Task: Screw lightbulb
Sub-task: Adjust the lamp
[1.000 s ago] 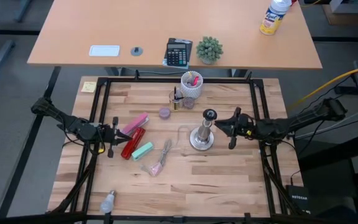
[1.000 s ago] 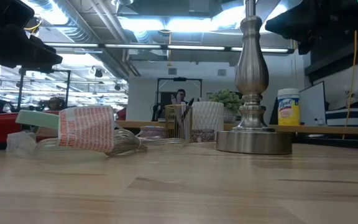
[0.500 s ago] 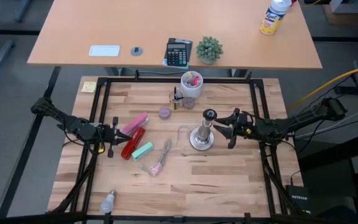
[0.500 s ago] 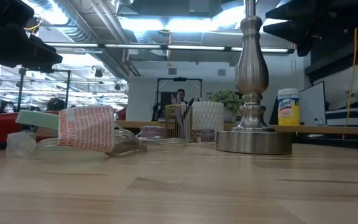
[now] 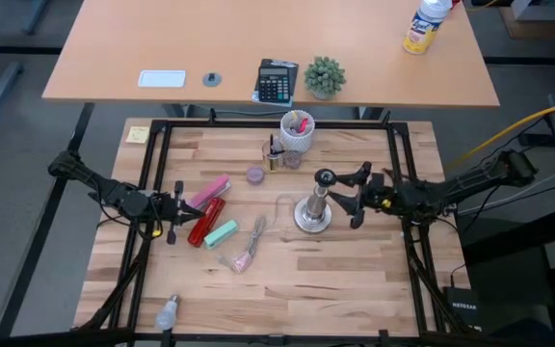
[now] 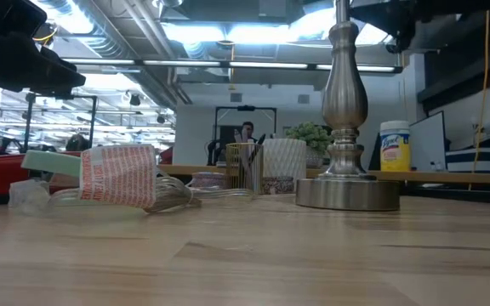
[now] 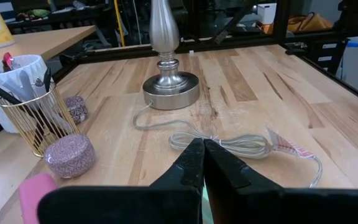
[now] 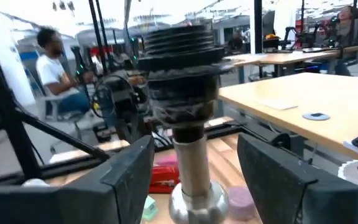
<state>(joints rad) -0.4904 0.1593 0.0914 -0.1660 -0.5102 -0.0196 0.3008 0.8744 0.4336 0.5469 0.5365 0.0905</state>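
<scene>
One lightbulb (image 5: pixel 168 310) lies on its side at the near left corner of the wooden table (image 5: pixel 355 280), by itself, well apart from both arms. One silvery socket stand (image 5: pixel 314 209) stands upright right of the table's middle, its dark threaded socket (image 8: pixel 180 59) empty at the top.

Two grippers are in view. The right gripper (image 5: pixel 353 196) is up beside the top of the stand on its right side, and its two fingers (image 8: pixel 278 171) stand wide, one on each side of the socket and clear of it, holding nothing. The lightbulb is far from this gripper, across the table to the left and nearer the front edge. The left gripper (image 5: pixel 173 224) hovers over the left part of the table with its fingers (image 7: pixel 194 163) pressed together and nothing between them; the lightbulb lies nearer the front edge than this gripper, also apart from it.

Beside the left gripper lie one pink block (image 5: pixel 210 189), one red case (image 5: pixel 205 221) and one mint-green block (image 5: pixel 222 234), with one coiled clear cable (image 5: pixel 251 245) just right of them. At the far middle stand one white cup (image 5: pixel 297 132), one gold wire holder (image 5: pixel 274 155) and one small purple puck (image 5: pixel 254 174). One yellow note (image 5: pixel 138 135) sits at the far left corner
</scene>
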